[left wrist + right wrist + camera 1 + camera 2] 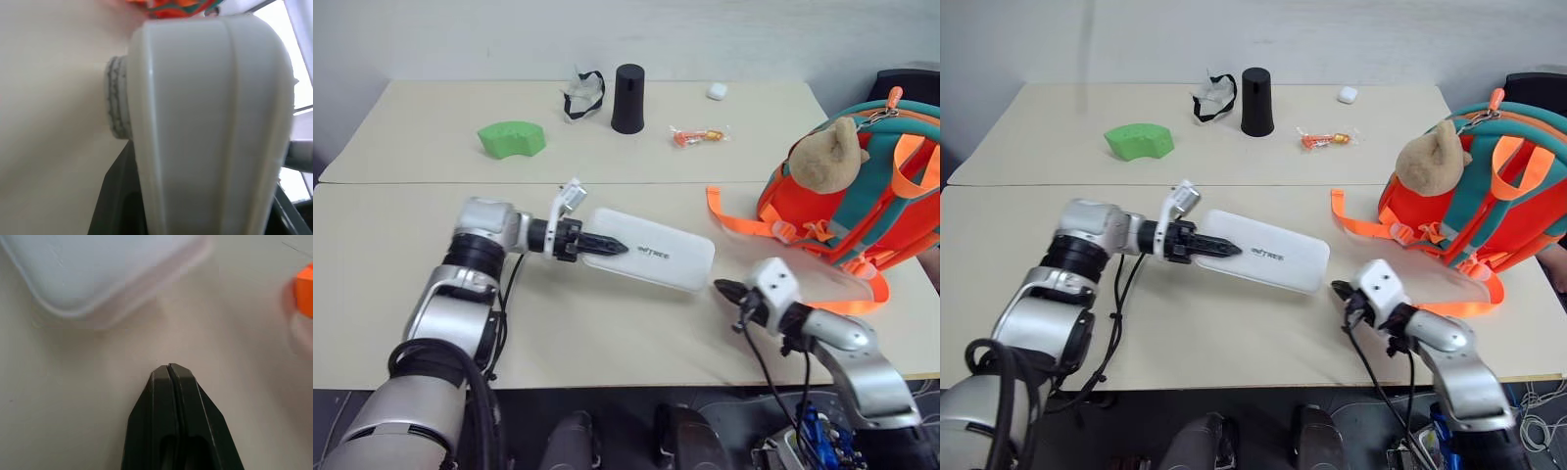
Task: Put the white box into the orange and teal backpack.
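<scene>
White box [651, 257] lying long and flat at the middle of the near table [607, 333], dark lettering on top, one end gripped by the left gripper [607, 246], black fingers clamped over its 9 o'clock end; seen from the left wrist, the box's rounded end squeezed between the 2 fingers. Orange and teal backpack [862, 196] standing at 3 o'clock of the box, well apart from it, tan plush toy [827, 157] at its front, orange straps [744, 220] trailing on the tabletop toward the box. Right gripper [724, 290] just off the box's 4 o'clock corner, not touching, fingers pressed together, empty. At 12 o'clock on the far table: black cup [628, 99], green block [512, 138], mask [582, 95], small white case [717, 91], orange wrapped candy [698, 136]
</scene>
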`<move>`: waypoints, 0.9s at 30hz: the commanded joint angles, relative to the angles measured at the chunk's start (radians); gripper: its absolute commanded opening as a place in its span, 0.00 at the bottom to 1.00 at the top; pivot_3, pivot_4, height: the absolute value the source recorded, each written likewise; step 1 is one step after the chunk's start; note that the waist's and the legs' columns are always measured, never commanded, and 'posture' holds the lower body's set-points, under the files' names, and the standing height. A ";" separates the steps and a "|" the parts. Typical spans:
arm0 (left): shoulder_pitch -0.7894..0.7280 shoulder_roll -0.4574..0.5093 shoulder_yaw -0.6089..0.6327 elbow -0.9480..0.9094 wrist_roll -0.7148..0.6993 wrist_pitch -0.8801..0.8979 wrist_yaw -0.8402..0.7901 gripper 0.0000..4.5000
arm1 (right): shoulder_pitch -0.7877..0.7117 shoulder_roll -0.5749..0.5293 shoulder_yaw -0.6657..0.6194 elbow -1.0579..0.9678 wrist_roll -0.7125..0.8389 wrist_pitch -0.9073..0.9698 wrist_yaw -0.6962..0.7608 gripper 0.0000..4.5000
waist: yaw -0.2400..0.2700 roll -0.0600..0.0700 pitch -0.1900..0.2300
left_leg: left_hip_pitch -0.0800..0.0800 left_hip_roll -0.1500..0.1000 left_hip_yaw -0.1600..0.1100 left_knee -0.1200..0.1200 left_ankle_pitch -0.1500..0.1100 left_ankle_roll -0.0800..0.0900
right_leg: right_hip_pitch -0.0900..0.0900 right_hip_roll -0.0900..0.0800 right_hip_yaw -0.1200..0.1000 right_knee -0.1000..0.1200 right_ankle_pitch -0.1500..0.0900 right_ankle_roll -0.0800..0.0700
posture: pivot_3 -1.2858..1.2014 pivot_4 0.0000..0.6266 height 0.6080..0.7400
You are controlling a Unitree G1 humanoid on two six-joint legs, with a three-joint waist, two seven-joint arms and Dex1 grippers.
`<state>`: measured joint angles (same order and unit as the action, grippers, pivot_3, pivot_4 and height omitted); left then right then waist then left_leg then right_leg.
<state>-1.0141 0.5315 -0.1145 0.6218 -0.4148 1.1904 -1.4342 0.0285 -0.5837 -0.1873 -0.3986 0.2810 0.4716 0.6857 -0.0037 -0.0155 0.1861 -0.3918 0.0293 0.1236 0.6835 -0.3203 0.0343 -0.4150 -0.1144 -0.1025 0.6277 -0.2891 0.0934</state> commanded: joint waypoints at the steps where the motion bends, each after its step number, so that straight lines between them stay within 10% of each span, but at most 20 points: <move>1: 0.088 0.077 0.114 -0.366 -0.164 0.060 -0.018 0.28 | 0.121 -0.037 -0.276 -0.184 0.212 0.138 0.028 0.00 | 0.002 0.000 0.000 | 0.000 0.000 -0.001 0.000 0.000 0.000 | 0.000 0.000 0.000 -0.001 0.000 0.000 | 0.52 0.24 1.00; 8: 0.279 0.168 0.289 -0.848 -0.359 0.115 0.116 0.28 | 0.233 -0.202 -0.699 -0.057 0.479 0.339 0.132 0.36 | 0.005 0.000 0.000 | 0.004 -0.001 -0.004 0.000 -0.001 0.002 | 0.008 -0.003 0.000 -0.007 0.001 0.000 | 0.52 0.24 1.00; 16: 0.311 0.162 0.396 -0.966 -0.509 0.143 0.280 0.28 | 0.070 -0.323 -0.622 0.268 0.460 0.301 0.191 0.97 | 0.000 0.000 0.000 | 0.007 0.001 -0.004 -0.001 0.001 -0.002 | 0.006 0.000 0.001 -0.002 0.000 -0.005 | 0.52 0.24 1.00; 27: 0.327 0.200 0.397 -0.938 -0.581 0.106 0.386 0.28 | -0.347 -0.307 -0.373 0.557 0.435 0.254 0.220 0.99 | 0.001 0.001 0.000 | 0.006 0.000 -0.003 -0.001 0.003 -0.003 | 0.004 0.001 0.001 -0.001 0.000 -0.005 | 0.52 0.24 1.00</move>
<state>-0.6738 0.7182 0.2588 -0.3057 -0.9577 1.3205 -1.0503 -0.2896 -0.8909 -0.5718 0.1488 0.7217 0.7427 0.9021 -0.0029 -0.0150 0.1862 -0.3865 0.0300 0.1208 0.6825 -0.3169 0.0304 -0.4110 -0.1133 -0.1020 0.6263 -0.2895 0.0883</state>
